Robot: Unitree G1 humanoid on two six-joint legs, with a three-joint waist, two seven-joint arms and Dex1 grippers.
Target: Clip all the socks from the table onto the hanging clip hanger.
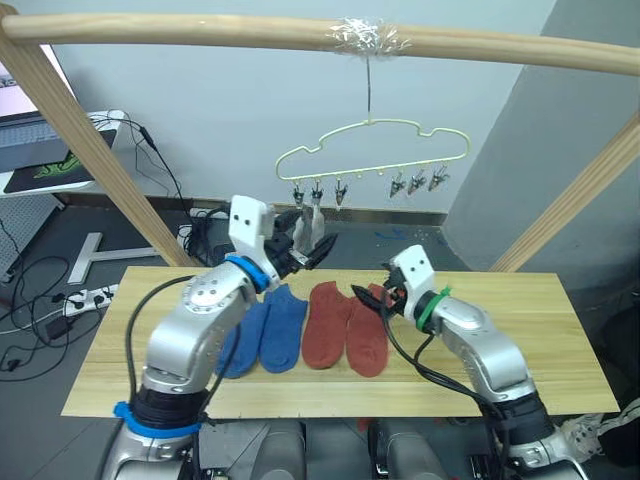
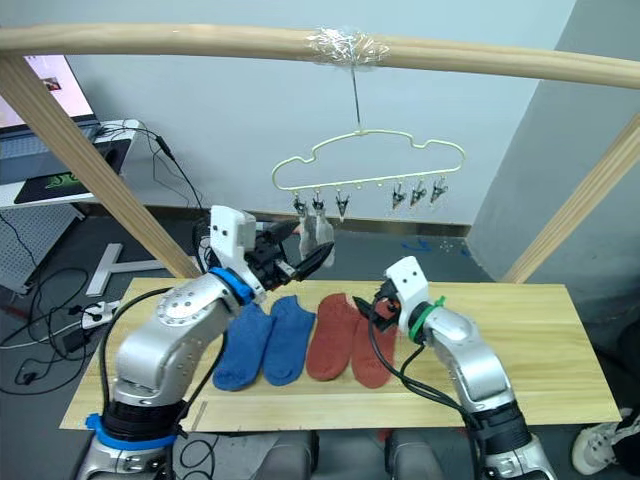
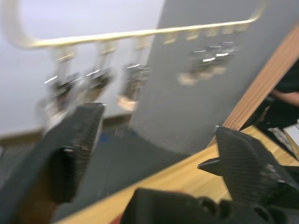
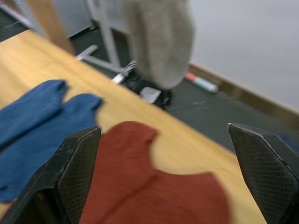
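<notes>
Hovering over the red socks [image 1: 347, 327], the right gripper [image 1: 382, 297] had its fingers spread and empty. That pair lay directly below it on the table [image 1: 540, 330], long axes running front to back; the blue socks [image 1: 263, 330] sat nearer the left arm. Left gripper [image 1: 310, 243] was spread too, raised beside the grey socks [image 2: 316, 232] already clipped on the hanger [image 1: 372, 158]. No readable writing.

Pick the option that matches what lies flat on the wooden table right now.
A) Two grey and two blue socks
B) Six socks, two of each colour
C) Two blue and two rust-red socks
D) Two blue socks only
C: on the table lie two blue socks side by side and two rust-red socks beside them, while two grey socks hang from the clip hanger.
</notes>
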